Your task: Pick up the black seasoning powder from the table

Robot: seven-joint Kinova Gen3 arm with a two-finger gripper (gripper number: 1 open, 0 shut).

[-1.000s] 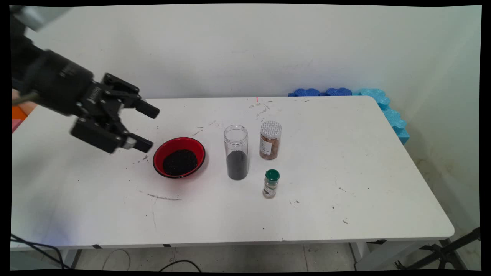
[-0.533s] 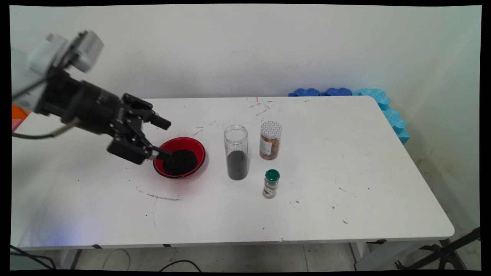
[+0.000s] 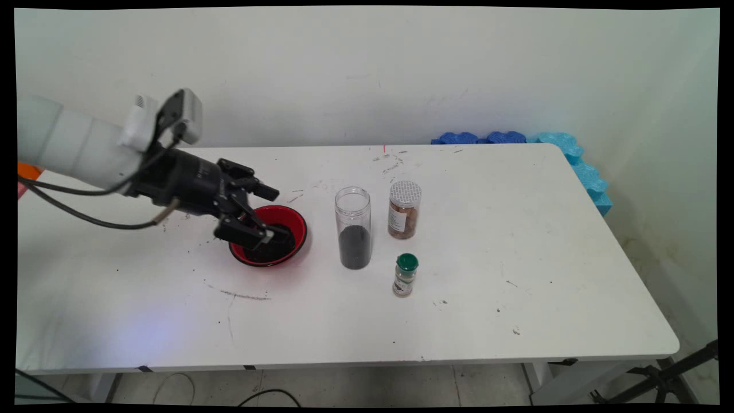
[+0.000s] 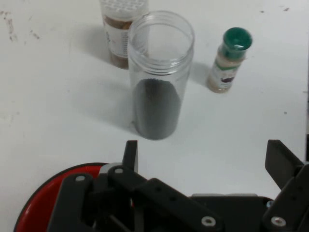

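Gripper (image 3: 274,211) stands open, its jaws spread wide and holding nothing, tilted down and pointing across the table toward the jars. In the main view its lower finger lies over the bowl (image 3: 297,221), a red one with a heap of dark grains (image 3: 282,245) inside. Whether that finger touches the grains or only hangs above them I cannot tell. In the hand view the gripper (image 4: 203,154) shows one finger rising by the bowl's (image 4: 36,205) rim and the other out over bare table (image 4: 58,111).

Just past the bowl stands an open clear jar (image 3: 353,226), partly filled with the same dark stuff. Near it, on the far side, is a brown jar (image 3: 404,209) with a pale lid. A green-capped shaker (image 3: 406,274) stands near both, toward the table's front.

As a judgement, the bowl is shallow and its load loose, so any contact at the rim should be slow and level. A tip or nudge would scatter grains, and the tall jar close by looks easy to topple.
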